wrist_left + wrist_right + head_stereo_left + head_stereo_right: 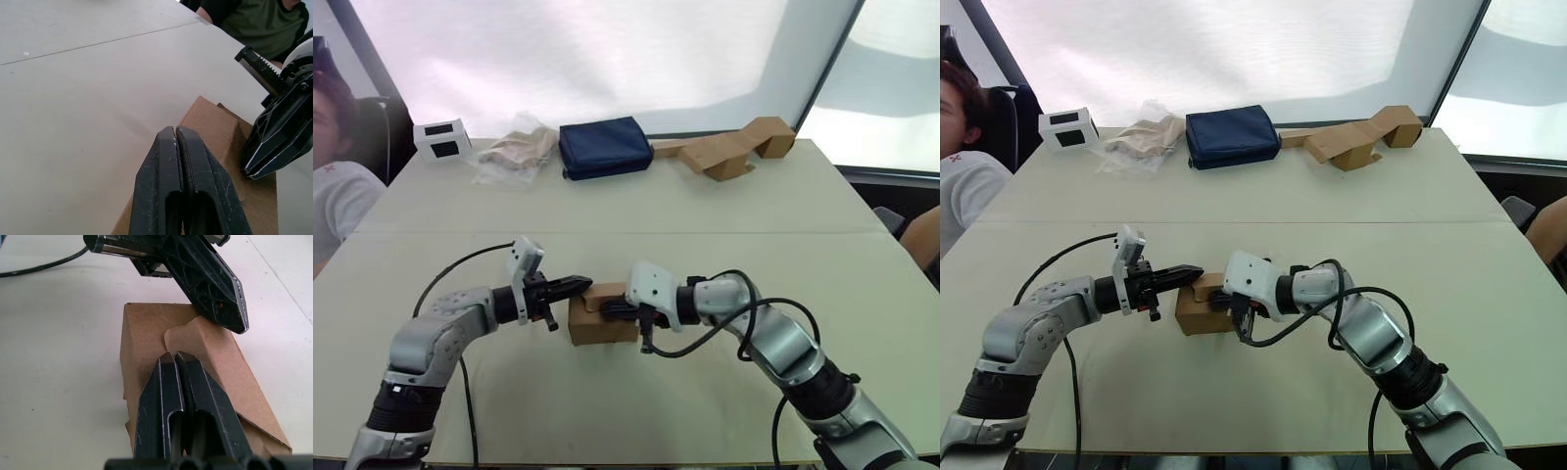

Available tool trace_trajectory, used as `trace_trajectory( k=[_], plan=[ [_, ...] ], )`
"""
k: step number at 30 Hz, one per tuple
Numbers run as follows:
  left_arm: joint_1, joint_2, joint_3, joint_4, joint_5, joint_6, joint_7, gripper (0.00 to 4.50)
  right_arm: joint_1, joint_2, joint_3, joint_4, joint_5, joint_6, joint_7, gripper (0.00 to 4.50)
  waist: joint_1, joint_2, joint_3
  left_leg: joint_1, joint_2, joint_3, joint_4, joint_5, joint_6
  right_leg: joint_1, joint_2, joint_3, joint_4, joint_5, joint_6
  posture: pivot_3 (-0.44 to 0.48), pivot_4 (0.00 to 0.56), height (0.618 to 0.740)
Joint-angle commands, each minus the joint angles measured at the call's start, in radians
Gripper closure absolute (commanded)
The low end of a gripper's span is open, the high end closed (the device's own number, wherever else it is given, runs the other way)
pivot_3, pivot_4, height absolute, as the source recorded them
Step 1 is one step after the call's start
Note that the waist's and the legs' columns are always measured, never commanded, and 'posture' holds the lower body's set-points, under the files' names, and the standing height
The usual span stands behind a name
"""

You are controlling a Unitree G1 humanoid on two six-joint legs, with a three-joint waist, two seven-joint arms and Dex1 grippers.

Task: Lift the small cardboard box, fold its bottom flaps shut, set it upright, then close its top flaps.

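With the small cardboard box [603,315] standing on the bench [705,225], both closed tools, left tool [579,285] and right tool [611,310], press its top flaps [195,340], which next need tucking flat.

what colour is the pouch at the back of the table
Navy blue pouch, clearest in the right eye view.

The small cardboard box [602,315] sits on the table [705,211] between the left end effector [578,285] and right end effector [612,311].
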Motion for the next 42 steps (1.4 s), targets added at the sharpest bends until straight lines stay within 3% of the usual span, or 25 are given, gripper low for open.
trace_trajectory(
  k=[1, 11, 21, 29, 42],
  plan=[
    [0.014, 0.003, 0.005, -0.028, -0.002, -0.008, -0.007, 4.47, -0.016, 0.001, 0.008, 0.016, -0.044, -0.033, -0.014, 4.5, 0.0, 0.0, 0.0, 0.0, 0.0, 0.0, 0.0, 0.0, 0.0, 0.0, 0.0, 0.0, 0.0, 0.0, 0.0, 0.0, 0.15, 0.74],
    [-0.003, 0.01, -0.009, -0.042, 0.012, -0.003, 0.002, 4.47, -0.009, 0.011, 0.002, 0.012, -0.05, -0.044, 0.001, 4.5, 0.001, 0.0, 0.0, 0.0, 0.0, 0.0, 0.0, 0.0, 0.0, 0.0, 0.0, 0.0, 0.0, 0.0, 0.0, 0.0, 0.15, 0.74],
    [-0.011, 0.07, -0.099, -0.068, 0.137, -0.083, -0.03, 4.47, 0.012, 0.027, -0.126, -0.067, 0.127, 0.1, 0.027, 4.5, 0.001, 0.0, 0.0, 0.0, 0.0, 0.0, 0.0, 0.0, 0.0, 0.0, 0.0, 0.0, 0.0, 0.0, 0.0, 0.0, 0.15, 0.74],
    [-0.048, 0.097, 0.08, -0.192, -0.03, 0.064, 0.027, 4.47, 0.042, 0.044, -0.311, -0.111, 0.255, 0.188, -0.049, 4.5, -0.001, -0.001, 0.0, 0.0, 0.0, 0.0, 0.0, 0.0, 0.0, 0.0, 0.0, 0.0, 0.0, 0.0, 0.0, 0.0, 0.15, 0.74],
    [-0.009, 0.1, -0.037, -0.305, 0.041, 0.08, 0.124, 4.47, 0.039, 0.009, -0.174, -0.05, 0.137, 0.101, -0.088, 4.5, -0.002, 0.0, 0.0, 0.0, 0.0, 0.0, 0.0, 0.0, 0.0, 0.0, 0.0, 0.0, 0.0, 0.0, 0.0, 0.0, 0.15, 0.74]
  ],
)
